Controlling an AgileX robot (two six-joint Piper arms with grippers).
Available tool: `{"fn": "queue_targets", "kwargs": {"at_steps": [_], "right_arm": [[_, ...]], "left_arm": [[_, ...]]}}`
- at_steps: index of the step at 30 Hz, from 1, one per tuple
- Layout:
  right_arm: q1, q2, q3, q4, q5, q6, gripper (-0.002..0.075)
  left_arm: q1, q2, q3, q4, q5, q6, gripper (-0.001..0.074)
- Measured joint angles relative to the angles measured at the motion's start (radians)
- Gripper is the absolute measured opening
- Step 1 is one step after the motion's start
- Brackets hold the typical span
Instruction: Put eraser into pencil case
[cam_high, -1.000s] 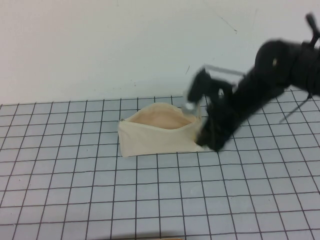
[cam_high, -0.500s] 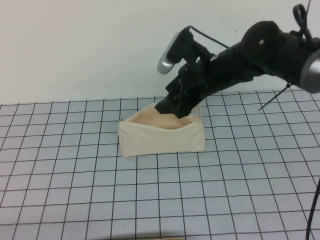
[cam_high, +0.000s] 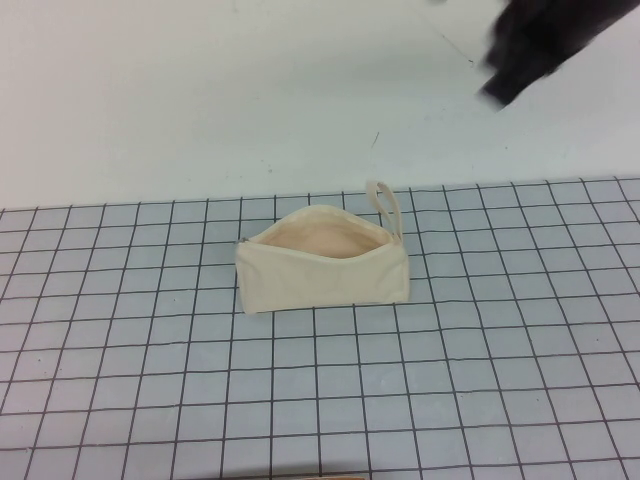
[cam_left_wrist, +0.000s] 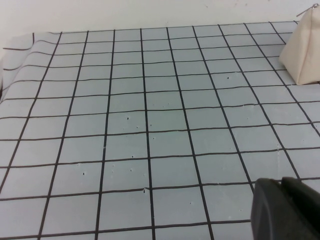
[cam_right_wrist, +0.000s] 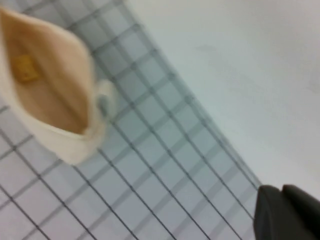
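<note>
Since the small yellowish eraser block already lies inside the cream canvas zip pencil case, which stands unzipped mid-counter, little seems left to spoil; a careless sweep by either arm might tip the pouch and spill it. Nearest, the left hand sits low over the grey gridded counter, well apart from the pouch. Farthest, the right hand hangs high above the counter's back edge. Neither hand is spread; both are closed.
</note>
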Motion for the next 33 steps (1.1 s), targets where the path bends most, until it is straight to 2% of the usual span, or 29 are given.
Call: {"fn": "queue_targets", "kwargs": {"at_steps": [5, 8, 13, 18, 24, 29, 33], "right_arm": [[-0.008, -0.172, 0.034, -0.038, -0.011, 0.092, 0.0006], [-0.008, -0.351, 0.145, -0.021, -0.035, 0.150, 0.0006], [-0.008, -0.573, 0.427, -0.021, -0.071, 0.210, 0.0006], [-0.008, -0.824, 0.814, -0.023, -0.189, 0.288, 0.0006], [-0.008, -1.063, 1.154, -0.029, -0.276, 0.328, 0.0006], [-0.008, -1.186, 1.351, -0.033, -0.294, 0.341, 0.0004], [-0.008, -1.228, 1.422, -0.021, -0.266, 0.357, 0.0004]], "left_arm": [[0.000, 0.000, 0.000, 0.000, 0.000, 0.000, -0.0001], [0.000, 0.000, 0.000, 0.000, 0.000, 0.000, -0.0001], [0.000, 0.000, 0.000, 0.000, 0.000, 0.000, -0.0001], [0.000, 0.000, 0.000, 0.000, 0.000, 0.000, -0.0001], [0.000, 0.000, 0.000, 0.000, 0.000, 0.000, -0.0001], [0.000, 0.000, 0.000, 0.000, 0.000, 0.000, -0.0001], [0.000, 0.000, 0.000, 0.000, 0.000, 0.000, -0.0001]]}}
